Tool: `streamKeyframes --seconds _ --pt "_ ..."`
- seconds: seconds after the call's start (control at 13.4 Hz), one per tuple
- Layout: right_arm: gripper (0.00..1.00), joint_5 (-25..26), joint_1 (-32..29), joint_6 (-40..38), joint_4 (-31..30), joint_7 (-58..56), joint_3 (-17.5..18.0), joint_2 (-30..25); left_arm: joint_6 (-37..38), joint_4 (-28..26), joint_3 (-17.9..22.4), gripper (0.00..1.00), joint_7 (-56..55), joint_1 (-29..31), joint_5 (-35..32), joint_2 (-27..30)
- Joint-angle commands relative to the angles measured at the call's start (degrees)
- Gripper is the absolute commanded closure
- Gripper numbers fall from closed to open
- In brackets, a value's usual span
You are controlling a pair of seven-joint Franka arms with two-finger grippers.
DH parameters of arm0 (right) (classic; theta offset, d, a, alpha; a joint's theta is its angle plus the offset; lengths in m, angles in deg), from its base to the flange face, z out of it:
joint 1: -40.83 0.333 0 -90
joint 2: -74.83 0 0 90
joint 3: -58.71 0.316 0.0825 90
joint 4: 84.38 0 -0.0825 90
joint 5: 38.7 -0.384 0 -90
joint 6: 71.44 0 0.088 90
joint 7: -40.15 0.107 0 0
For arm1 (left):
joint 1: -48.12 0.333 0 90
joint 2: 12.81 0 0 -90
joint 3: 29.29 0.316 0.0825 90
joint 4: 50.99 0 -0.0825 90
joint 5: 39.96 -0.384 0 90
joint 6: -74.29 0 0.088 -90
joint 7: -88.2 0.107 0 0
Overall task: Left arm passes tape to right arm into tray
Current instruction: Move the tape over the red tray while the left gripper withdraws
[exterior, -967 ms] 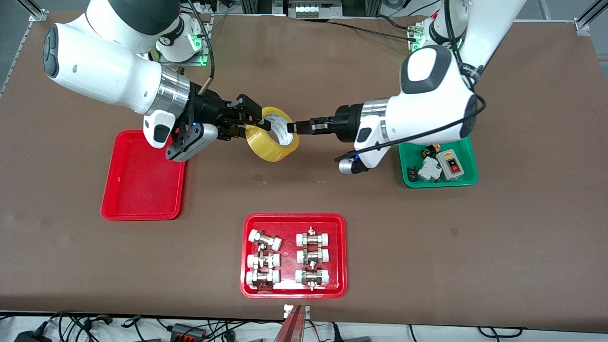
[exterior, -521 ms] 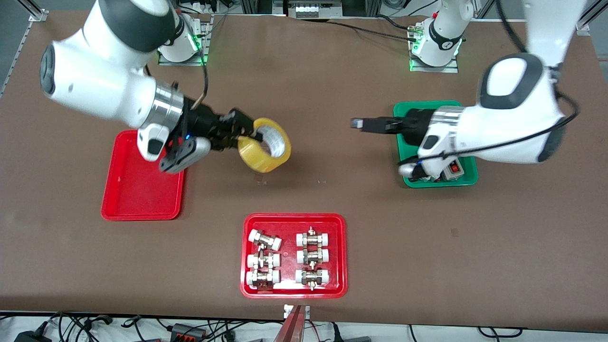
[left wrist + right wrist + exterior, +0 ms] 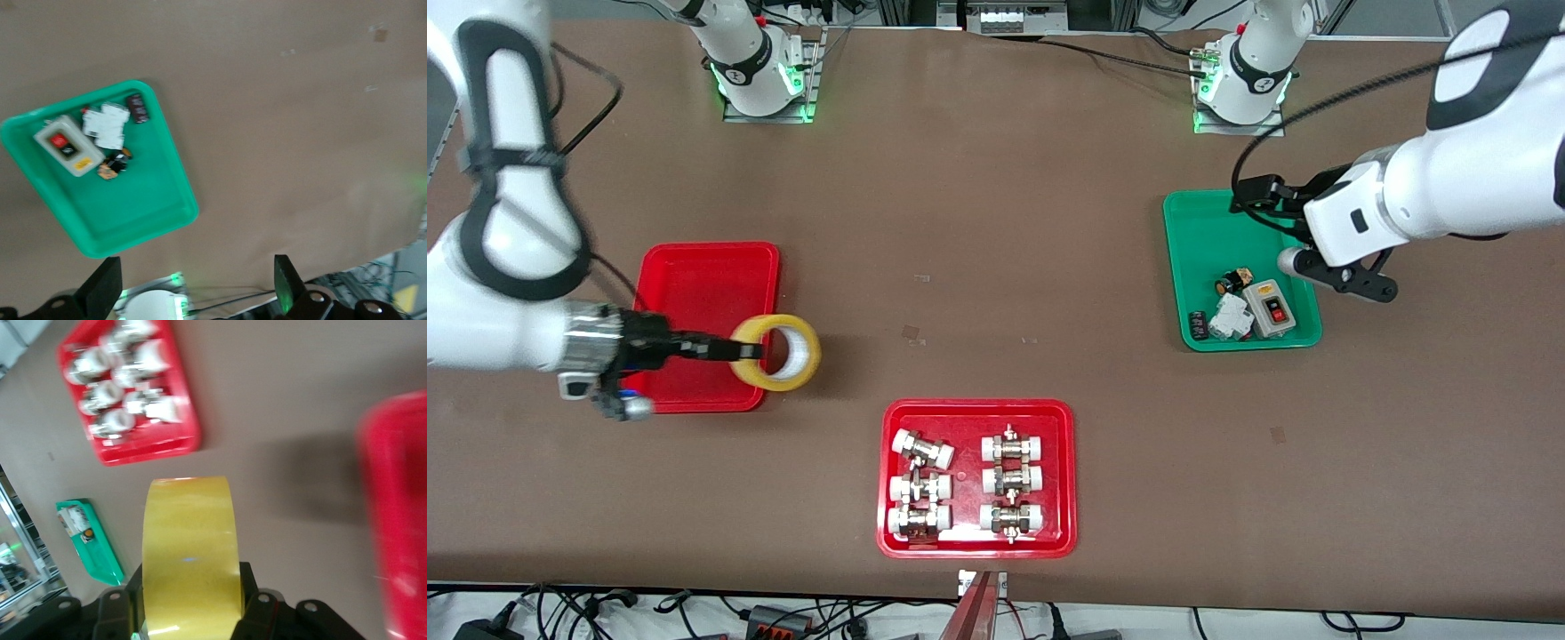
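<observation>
Six metal fittings [image 3: 965, 484] with white caps sat in the red tray [image 3: 976, 544] closest to the front camera, in two neat columns. Farther up, toward the right arm's end of the table, the right gripper [image 3: 749, 352] was clamped tight on the tape [image 3: 776, 353], pinching the wall of the yellow ring. The roll was up in the air, over the corner edge of the plain red tray [image 3: 710, 264], partly past its rim. At the left arm's end, the left gripper [image 3: 1243, 190] hung over the green tray [image 3: 1199, 233], fingers spread wide with nothing in them. That tray held a switch box [image 3: 1272, 308], a white breaker [image 3: 1232, 314] and some small dark bits.
</observation>
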Motion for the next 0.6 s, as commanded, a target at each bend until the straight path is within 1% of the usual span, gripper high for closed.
streamKeyframes --seconds 0.0,0.07,0.22,0.3,0.37,0.45,0.52 --pt "0.61 -0.8 -8.6 -4.8 1.1 -8.4 1.4 5.2 -0.8 -1.9 -0.1 0.0 2.9 0.3 -3.7 2.2" --pt "0.61 -0.3 -10.3 -5.6 0.8 -9.7 1.4 6.0 -1.6 -2.1 0.1 0.0 2.9 0.2 -3.9 3.3" --pt "0.61 3.2 -12.2 -6.1 0.6 -11.7 1.4 7.1 -2.5 -3.1 1.2 0.0 2.1 -1.6 -4.0 6.9" --pt "0.6 4.4 -12.8 -6.2 0.2 -11.7 1.4 7.6 -2.5 -3.4 4.2 0.0 2.1 -4.1 -4.0 8.4" --pt "0.6 4.6 -13.3 -8.6 -0.4 -11.6 1.4 7.7 -2.2 -4.1 8.6 0.0 2.1 -7.9 -4.0 9.5" --pt "0.59 4.7 -14.1 -10.5 -0.6 -11.6 1.4 7.8 -2.5 -6.1 11.7 0.0 2.1 -10.9 -3.9 11.4" --pt "0.59 4.9 -14.5 -11.4 -1.0 -11.7 1.4 7.9 -3.6 -8.4 13.8 0.0 2.1 -12.9 -3.8 13.4"
